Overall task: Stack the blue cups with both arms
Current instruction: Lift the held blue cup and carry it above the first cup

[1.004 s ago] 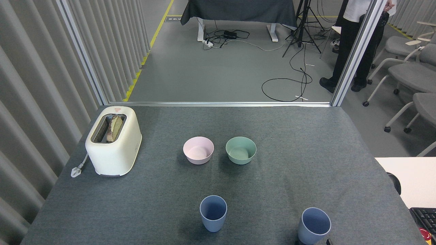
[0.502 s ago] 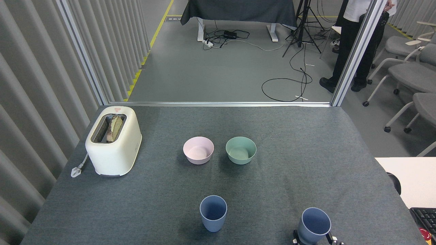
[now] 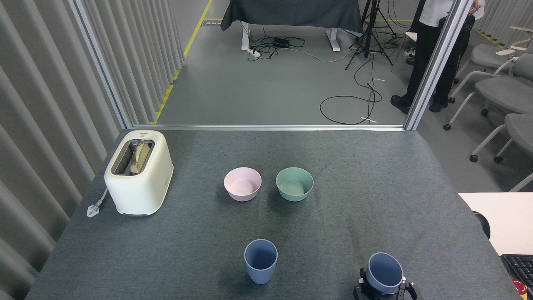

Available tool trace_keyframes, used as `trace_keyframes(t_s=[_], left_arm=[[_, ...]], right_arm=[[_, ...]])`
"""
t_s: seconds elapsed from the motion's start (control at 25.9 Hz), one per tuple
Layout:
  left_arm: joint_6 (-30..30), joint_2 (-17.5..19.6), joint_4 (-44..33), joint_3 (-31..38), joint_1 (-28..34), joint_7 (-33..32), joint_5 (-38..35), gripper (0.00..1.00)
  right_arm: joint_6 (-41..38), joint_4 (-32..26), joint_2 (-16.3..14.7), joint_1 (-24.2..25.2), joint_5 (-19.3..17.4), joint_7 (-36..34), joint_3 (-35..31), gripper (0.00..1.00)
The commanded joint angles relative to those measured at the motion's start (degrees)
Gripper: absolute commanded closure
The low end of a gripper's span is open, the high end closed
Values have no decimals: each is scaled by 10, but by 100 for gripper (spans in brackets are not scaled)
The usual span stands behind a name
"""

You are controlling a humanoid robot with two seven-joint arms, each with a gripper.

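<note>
The right end effector (image 3: 385, 291) shows only as black finger parts at the bottom edge of the head view, one on each side of the right blue cup (image 3: 384, 272). The fingers flank the cup's lower body closely, but whether they press on it cannot be told, since the contact is cut off by the frame edge. The left end effector is out of view.

The right blue cup is a matte pale-blue tumbler without a handle, its round mouth facing up and slightly toward the camera, its interior a darker blue in shadow. It sits near the front right of the tabletop (image 3: 374, 187). The left blue cup (image 3: 260, 261) is the same colour and shape, tapering toward its base; it stands upright and alone at the front centre, well apart from the other cup.

Farther back, a pink bowl (image 3: 242, 184) and a green bowl (image 3: 294, 183) sit just beside each other, both mouth up. At the left rear a cream toaster (image 3: 139, 178) holds a slice of bread in its slot, its plug lying on the grey cloth beside it. Beyond the tabletop a person (image 3: 437, 54) in dark trousers stands on the floor among cables.
</note>
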Motion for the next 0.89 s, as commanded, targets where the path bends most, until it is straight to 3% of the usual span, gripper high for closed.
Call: trace_keyframes(t_s=[0.0,0.15,0.31,0.5,0.62,0.85], left_arm=[[0,0,0,0,0,0,0,0],[0,0,0,0,-1,0,1,0],[0,-2,0,-1,-2,0,1,0],[0,-4,1,-1,-5,0,1,0],[0,-4,0,0,-5,0,1,0],[0,-4,0,0,-9,0,1,0]], right_arm=[[0,-9,4,-1,4,-6,1,44],[-3,-55,12,-24,5,4,5,45],[9,-51,39,-123,11,71,83,44],[46,-11,123,-217,61,107,228,42],[47,-11,152,-220,65,124,281,41],[48,-22,149,-174,75,131,316,39]])
